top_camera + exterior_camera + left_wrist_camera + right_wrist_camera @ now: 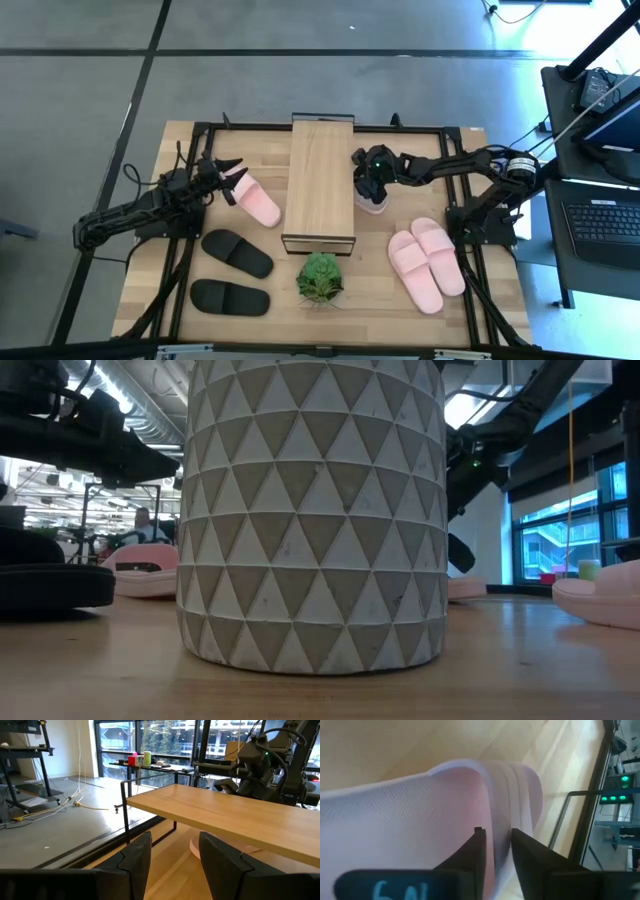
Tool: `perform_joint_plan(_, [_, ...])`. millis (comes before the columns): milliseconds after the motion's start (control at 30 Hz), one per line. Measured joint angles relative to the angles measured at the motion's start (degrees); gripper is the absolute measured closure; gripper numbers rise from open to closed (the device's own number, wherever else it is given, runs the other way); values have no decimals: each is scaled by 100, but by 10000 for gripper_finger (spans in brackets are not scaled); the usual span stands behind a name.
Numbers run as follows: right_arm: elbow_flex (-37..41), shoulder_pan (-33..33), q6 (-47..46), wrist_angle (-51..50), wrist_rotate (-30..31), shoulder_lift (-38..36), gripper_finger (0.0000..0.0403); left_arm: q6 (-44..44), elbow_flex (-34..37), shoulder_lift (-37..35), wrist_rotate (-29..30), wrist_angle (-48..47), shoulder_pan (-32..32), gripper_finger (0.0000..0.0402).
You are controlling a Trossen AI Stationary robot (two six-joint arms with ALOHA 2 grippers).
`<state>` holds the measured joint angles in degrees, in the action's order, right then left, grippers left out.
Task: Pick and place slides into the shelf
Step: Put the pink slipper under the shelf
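The shelf point(320, 185), a light-wood plank on a dark frame, stands at the table's middle. My right gripper point(368, 186) is at the shelf's right side, opening around the strap of a pale pink slide point(374, 206). My left gripper point(172, 857) is open and empty. It hovers left of the shelf, by the far end of another pink slide point(258, 200) that lies flat on the table. Two pink slides point(428, 262) lie side by side at the right. Two black slides point(237, 252) point(230, 297) lie at the near left. My right gripper is releasing the pink slide's wide strap point(496, 800) from between its two fingers point(478, 845), which stand across the strap's ribbed edge. It comes from above, slanting from the table's right. Whether the sole is clear of the table cannot be told.
A small green plant point(320, 278) in a pale triangle-patterned pot point(310, 510) stands just near of the shelf and fills the low view. A dark frame runs around the table's edges. A desk with a keyboard point(605, 225) stands beyond the right edge.
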<state>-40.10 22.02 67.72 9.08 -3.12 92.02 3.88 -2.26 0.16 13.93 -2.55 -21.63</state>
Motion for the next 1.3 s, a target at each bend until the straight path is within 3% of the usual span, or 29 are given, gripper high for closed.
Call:
perform_joint_plan(133, [0,-2,-161,-150,60,-4,266,0,0,-2,0,0,0,244])
perform_joint_plan(333, [2,-2,-1085,-169,797,-118,229,0,1,-2,-1,0,0,244])
perform_joint_plan(600, [-1,-127,-1983,-286,864,-1066,222,-2,0,0,4,2,0,244])
perform_joint_plan(800, [-2,-312,-3442,-1535,853,-2025,222,-2,0,-2,4,2,0,244])
perform_joint_plan(900, [2,-442,-4561,-2046,855,-2452,222,-2,1,-2,3,2,0,244])
perform_joint_plan(1033, [0,-548,-6724,-2312,842,-2808,222,2,0,-1,7,2,1,244])
perform_joint_plan(1167, [0,-577,-9174,-2389,902,-2903,222,2,0,0,11,2,0,244])
perform_joint_plan(1300, [0,-577,-11056,-2734,903,-2867,222,4,0,0,11,2,0,244])
